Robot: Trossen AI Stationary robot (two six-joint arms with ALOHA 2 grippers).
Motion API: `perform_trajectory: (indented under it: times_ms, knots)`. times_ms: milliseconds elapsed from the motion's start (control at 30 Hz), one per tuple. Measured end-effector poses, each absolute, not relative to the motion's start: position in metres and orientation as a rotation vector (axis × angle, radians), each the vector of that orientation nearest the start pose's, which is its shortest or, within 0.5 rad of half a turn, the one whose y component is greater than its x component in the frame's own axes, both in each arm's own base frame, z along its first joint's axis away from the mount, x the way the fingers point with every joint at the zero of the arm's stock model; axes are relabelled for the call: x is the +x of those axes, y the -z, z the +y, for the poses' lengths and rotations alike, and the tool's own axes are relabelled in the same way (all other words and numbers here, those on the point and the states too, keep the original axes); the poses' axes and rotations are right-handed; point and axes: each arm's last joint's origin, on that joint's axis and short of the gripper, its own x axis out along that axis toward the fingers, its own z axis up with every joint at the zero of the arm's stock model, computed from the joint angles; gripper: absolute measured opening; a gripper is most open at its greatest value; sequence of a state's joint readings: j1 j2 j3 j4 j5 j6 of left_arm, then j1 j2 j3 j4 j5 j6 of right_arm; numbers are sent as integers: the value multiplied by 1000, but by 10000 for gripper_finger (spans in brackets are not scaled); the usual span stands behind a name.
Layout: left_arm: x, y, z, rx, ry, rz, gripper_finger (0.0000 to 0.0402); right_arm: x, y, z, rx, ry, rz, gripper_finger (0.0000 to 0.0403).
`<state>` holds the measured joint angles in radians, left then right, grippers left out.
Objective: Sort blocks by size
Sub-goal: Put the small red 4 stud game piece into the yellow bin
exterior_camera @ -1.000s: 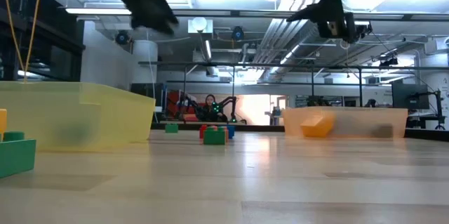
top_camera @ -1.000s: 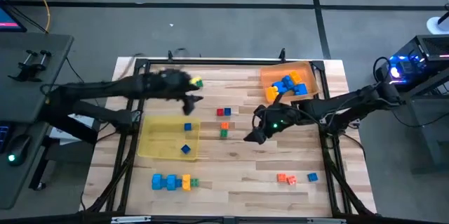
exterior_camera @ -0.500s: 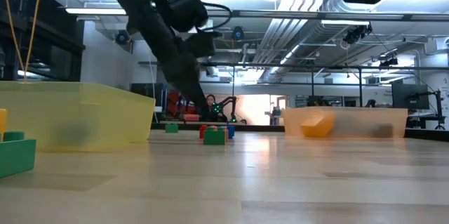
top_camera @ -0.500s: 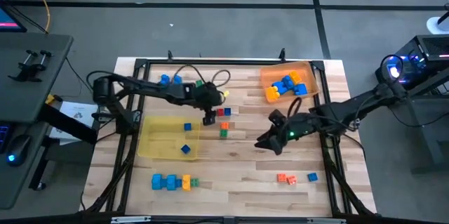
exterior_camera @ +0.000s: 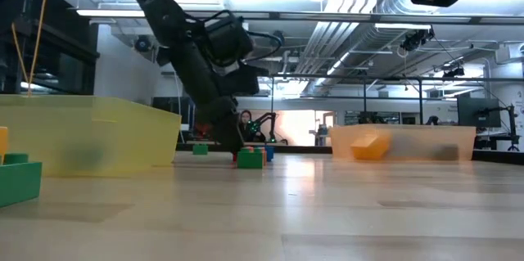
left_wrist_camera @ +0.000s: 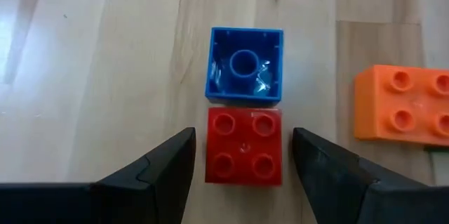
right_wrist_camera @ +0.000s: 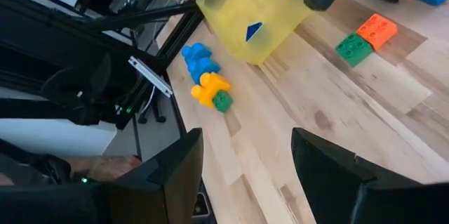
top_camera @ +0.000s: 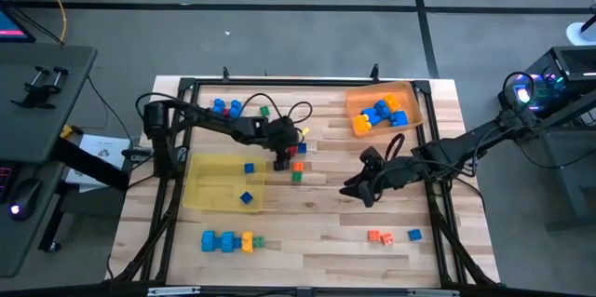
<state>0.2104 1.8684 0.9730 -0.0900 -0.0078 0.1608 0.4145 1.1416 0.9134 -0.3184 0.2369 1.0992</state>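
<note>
Wooden-plank desk [top_camera: 317, 218] edged by a black metal frame [top_camera: 279, 83], carrying a translucent yellow tray [top_camera: 209, 190] toward its left side and a translucent orange tray [top_camera: 414, 101] at its far right corner; grey floor [top_camera: 279, 27] surrounds the desk.
</note>
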Motion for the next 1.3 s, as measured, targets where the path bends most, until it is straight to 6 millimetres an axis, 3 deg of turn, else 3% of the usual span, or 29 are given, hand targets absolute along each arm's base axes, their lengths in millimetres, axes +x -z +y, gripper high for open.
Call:
perform_trajectory:
  times_ms: [200, 367, 400, 500, 667, 733, 833, 900, 1033, 1200, 1300]
  knots:
    - [346, -109, 74, 12, -102, 1010, 210, 226, -297, 92, 899, 130, 548, 211]
    - [345, -113, 72, -35, -136, 1000, 102, 226, -297, 92, 900, 129, 546, 211]
    - [345, -116, 72, -39, -135, 992, 101, 227, -297, 92, 900, 128, 544, 211]
    - [337, -132, 76, -52, -158, 984, 101, 227, -297, 92, 901, 128, 541, 211]
    - [309, -188, 79, -77, -245, 973, 101, 229, -297, 86, 890, 173, 511, 211]
    - [290, -210, 66, -135, -236, 997, 101, 230, -297, 82, 871, 195, 501, 211]
    - [260, -239, 31, -223, -188, 1024, 101, 232, -297, 76, 845, 212, 494, 211]
    - [236, -242, 2, -284, -158, 1068, 101, 233, -297, 72, 825, 219, 489, 211]
    - [195, -227, -41, -405, -204, 1184, 101, 236, -297, 65, 785, 234, 483, 211]
    - [178, -217, -52, -462, -357, 1183, 109, 237, -297, 59, 786, 251, 476, 211]
    - [181, -216, -46, -482, -389, 1188, 187, 237, -297, 59, 770, 241, 483, 211]
